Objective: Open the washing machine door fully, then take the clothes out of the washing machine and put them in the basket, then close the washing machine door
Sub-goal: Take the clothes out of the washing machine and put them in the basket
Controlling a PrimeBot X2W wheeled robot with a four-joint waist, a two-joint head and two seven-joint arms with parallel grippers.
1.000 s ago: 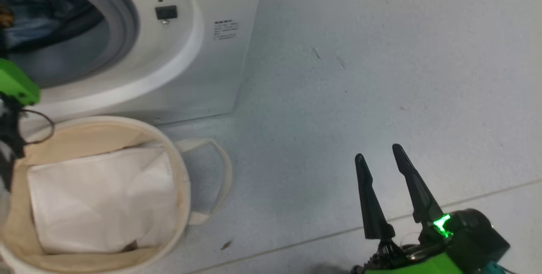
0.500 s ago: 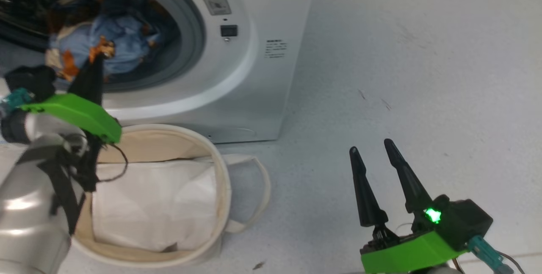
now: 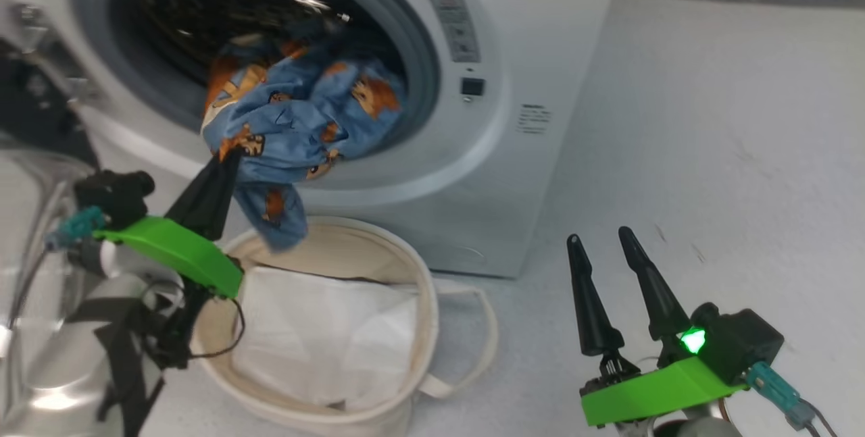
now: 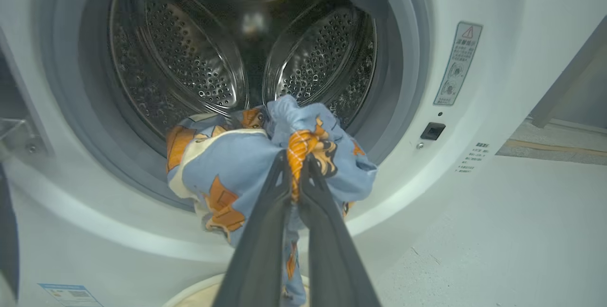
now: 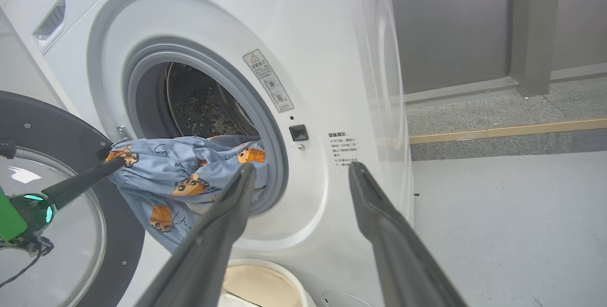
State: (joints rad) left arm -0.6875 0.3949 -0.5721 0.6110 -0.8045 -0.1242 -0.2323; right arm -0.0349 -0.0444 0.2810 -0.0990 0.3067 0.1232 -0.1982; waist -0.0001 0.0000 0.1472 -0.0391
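Left pincer [image 4: 295, 159] clamped on clothes [image 4: 227, 155] hanging out of washing machine, right pincer [image 3: 599, 236] wide apart

washing machine [image 3: 540, 52]: we are seeing a smooth, glossy white casing, upper middle of the head view.
drum [image 4: 189, 60]: we are looking at perforated, shining steel.
washing machine door [image 5: 124, 250]: we are seeing a glossy black rim around clear glass.
clothes [image 3: 304, 113]: we are seeing soft, crumpled printed cloth.
basket [image 3: 358, 251]: we are seeing matt cream canvas, lower left.
white sheet [image 3: 324, 336]: we are seeing a creased, matt surface.
floor [image 3: 709, 119]: we are seeing a pale, matt, finely speckled surface.
right gripper [image 3: 599, 236]: we are seeing dark, matt fingers [image 3: 593, 315] on a glossy green plastic mount.
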